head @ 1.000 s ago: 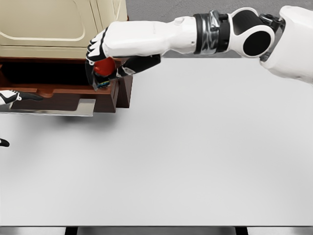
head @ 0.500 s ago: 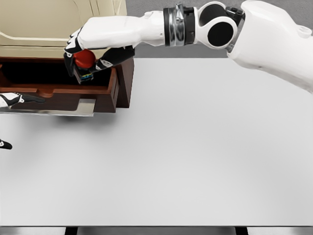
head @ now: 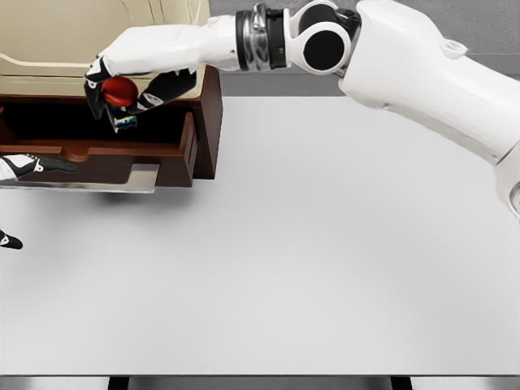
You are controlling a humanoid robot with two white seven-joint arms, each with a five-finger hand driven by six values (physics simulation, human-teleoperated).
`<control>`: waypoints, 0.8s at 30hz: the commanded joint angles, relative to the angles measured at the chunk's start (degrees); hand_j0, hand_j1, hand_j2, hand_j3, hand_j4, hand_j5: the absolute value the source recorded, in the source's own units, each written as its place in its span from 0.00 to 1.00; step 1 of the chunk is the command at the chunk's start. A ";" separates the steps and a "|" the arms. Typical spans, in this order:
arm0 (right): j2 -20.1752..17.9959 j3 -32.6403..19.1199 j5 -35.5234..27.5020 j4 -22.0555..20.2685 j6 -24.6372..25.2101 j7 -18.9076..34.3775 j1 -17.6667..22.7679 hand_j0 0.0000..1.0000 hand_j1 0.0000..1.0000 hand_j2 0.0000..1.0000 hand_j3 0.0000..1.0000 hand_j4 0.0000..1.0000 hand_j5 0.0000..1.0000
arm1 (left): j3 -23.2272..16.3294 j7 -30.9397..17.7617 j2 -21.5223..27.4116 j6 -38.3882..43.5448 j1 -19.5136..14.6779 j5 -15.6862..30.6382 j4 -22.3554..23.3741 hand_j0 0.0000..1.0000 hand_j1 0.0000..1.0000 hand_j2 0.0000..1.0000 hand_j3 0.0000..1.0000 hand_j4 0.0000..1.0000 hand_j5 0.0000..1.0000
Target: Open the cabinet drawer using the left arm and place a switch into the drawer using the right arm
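Right hand (head: pixel 114 85) was curled tight around the switch (head: pixel 120 96) (red button up), hanging directly above the open drawer (head: pixel 97 150) cavity. Release path looked straight down. Left hand (head: pixel 32 164) sat at drawer front, grip unclear.

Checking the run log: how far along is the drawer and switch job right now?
Done: the cabinet drawer is pulled open, with the left hand at its metal handle.
In hand: the right hand grips the red-buttoned switch above the drawer's open cavity.
Left: lowering it in and releasing; the switch is not yet resting inside.
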 commanded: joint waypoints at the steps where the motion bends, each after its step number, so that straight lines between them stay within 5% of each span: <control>1: 1.23 -0.03 -0.28 2.80 0.12 0.19 -0.09 0.51 0.51 0.51 0.51 0.51 0.51 | 0.08 0.06 0.09 0.11 0.00 0.45 -0.16 1.00 1.00 1.00 1.00 1.00 1.00; 10: 2.02 -0.30 1.12 5.52 0.12 0.54 -0.18 0.51 0.51 0.51 0.51 0.51 0.51 | 0.08 0.06 0.09 0.11 0.00 0.36 -0.42 1.00 1.00 1.00 1.00 1.00 1.00; 14: 2.02 -0.30 1.21 5.35 0.12 0.54 -0.09 0.64 0.64 0.64 0.64 0.64 0.64 | 0.08 -0.02 0.09 0.11 0.09 0.36 -0.42 1.00 1.00 1.00 1.00 1.00 1.00; 24: 2.55 -2.76 2.62 5.35 0.12 0.36 0.97 0.71 0.71 0.71 0.71 0.71 0.71 | 0.08 -0.02 0.09 0.11 0.09 0.27 -0.42 1.00 1.00 1.00 1.00 1.00 1.00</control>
